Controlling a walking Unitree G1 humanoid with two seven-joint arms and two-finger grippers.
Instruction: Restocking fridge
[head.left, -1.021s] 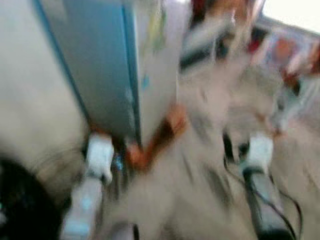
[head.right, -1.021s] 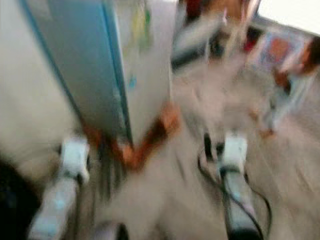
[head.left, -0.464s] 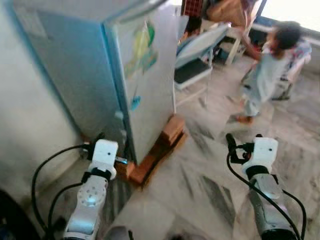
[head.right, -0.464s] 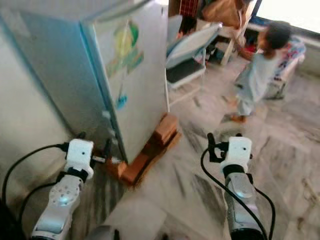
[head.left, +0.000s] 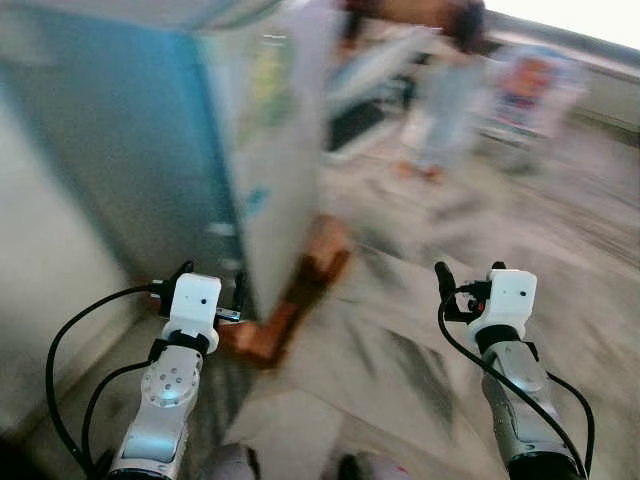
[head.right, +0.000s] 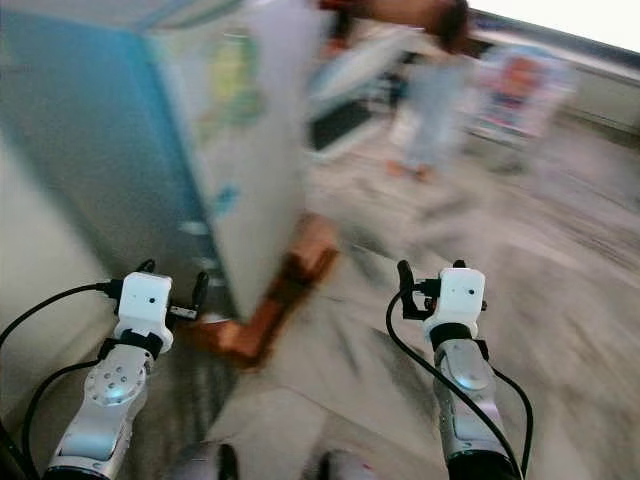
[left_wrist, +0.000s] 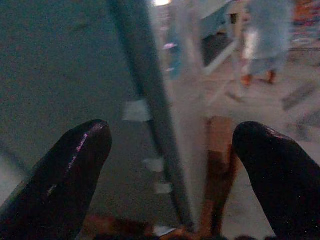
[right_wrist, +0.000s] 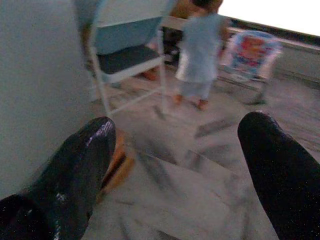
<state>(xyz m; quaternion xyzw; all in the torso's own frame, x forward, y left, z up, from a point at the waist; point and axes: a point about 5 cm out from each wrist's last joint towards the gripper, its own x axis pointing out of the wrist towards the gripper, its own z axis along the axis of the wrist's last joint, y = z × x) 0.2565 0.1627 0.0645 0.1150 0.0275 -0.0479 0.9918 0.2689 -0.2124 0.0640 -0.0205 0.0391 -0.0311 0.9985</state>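
Note:
A fridge (head.left: 170, 140) with blue sides and a pale door carrying stickers stands ahead on the left, its door closed, raised on reddish wooden blocks (head.left: 300, 290). My left gripper (head.left: 212, 283) is held low by the fridge's front corner, open with nothing between its fingers. In the left wrist view the fingers (left_wrist: 70, 170) frame the corner edge of the fridge (left_wrist: 145, 100). Over the marble floor, to the right of the fridge, my right gripper (head.left: 468, 280) is open and holds nothing. Its wrist view looks past the gripper (right_wrist: 180, 125) at the floor.
A person (head.left: 445, 90) in pale clothes stands on the floor beyond the fridge, near a folding chair (right_wrist: 120, 55). A colourful low seat (head.left: 525, 85) sits by the far wall. A pale wall (head.left: 40, 290) runs close on my left. The head views are blurred.
The head views have swung and blurred again. The person now stands nearer the folding chair. Both arms keep the same raised pose with open grippers.

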